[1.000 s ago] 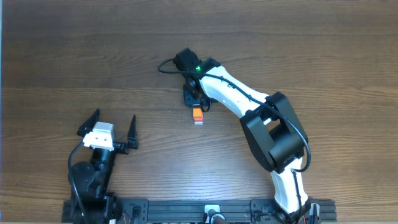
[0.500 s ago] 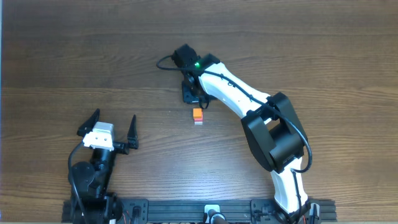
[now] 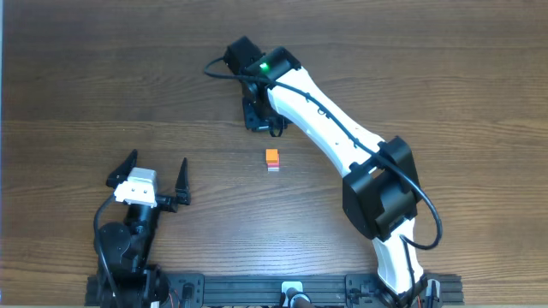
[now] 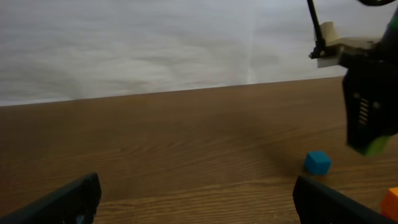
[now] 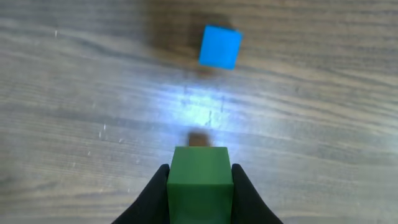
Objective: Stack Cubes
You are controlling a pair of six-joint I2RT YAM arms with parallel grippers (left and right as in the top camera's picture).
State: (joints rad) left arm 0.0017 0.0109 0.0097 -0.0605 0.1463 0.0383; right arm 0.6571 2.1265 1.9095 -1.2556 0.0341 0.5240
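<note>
Right arm swung away from the orange cube, its jaws pinching the green cube by flat sides above the bench near the blue cube; judged light, rigid, slick, so keep the grip square.

A wooden table bears a blue cube and an orange-topped stack.

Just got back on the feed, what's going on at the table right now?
The right hand is shut on a green cube and holds it, apparently lifted, over the wooden table close to a loose blue cube. Near the middle of the table an orange cube sits on a red cube. The left hand is open and empty, near its base.
</note>
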